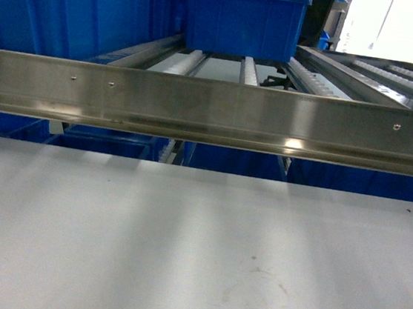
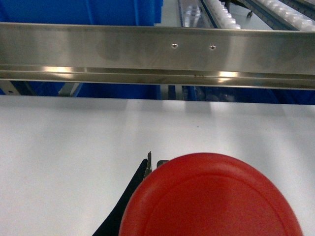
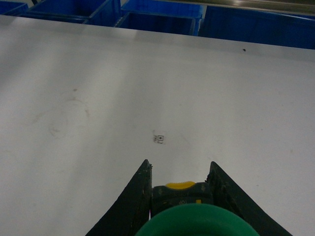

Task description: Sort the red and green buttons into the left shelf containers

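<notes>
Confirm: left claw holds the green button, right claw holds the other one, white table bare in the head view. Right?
Not quite: the colours are swapped. The left wrist view shows the red button in the left claw; the right wrist view shows the green button between the right claw fingers. The white table is bare in the head view, as you said.

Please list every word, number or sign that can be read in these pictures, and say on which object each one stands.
No text can be read with certainty.
Green button, held in the right pincer: faint marks on its dark body under a yellow part, too blurred to read.
White table: a small printed mark, too small to read.
Red button: plain cap, no text.
Blue crate and steel rail: no labels visible.
</notes>
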`<state>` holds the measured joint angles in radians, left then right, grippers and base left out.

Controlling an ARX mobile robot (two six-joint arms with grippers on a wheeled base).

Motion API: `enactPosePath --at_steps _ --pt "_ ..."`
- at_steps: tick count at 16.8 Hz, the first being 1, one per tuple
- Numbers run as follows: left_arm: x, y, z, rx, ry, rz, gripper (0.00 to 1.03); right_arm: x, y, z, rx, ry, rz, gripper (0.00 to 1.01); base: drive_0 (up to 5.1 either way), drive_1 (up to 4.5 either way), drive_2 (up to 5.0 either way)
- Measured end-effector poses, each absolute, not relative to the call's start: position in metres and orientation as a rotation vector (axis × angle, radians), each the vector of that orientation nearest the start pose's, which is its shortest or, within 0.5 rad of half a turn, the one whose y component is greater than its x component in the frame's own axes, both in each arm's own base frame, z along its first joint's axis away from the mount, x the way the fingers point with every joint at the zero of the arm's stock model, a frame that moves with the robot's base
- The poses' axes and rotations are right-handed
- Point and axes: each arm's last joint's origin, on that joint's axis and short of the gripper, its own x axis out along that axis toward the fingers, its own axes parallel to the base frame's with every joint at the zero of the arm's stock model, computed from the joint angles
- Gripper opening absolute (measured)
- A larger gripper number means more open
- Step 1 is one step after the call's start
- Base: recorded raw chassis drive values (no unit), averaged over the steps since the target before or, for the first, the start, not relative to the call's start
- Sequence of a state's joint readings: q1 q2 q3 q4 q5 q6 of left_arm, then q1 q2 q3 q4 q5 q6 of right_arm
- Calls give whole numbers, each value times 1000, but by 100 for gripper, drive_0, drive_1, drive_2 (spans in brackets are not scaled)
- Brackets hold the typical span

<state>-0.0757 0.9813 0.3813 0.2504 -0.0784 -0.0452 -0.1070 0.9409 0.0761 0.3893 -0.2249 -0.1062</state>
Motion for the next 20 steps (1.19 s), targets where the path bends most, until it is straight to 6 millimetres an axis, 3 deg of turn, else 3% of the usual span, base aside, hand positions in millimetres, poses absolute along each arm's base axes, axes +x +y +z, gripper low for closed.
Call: enactPosePath --at_steps 20 --pt "200 -13 202 -18 342 10 26 154 -10 126 -26 461 140 29 -471 124 363"
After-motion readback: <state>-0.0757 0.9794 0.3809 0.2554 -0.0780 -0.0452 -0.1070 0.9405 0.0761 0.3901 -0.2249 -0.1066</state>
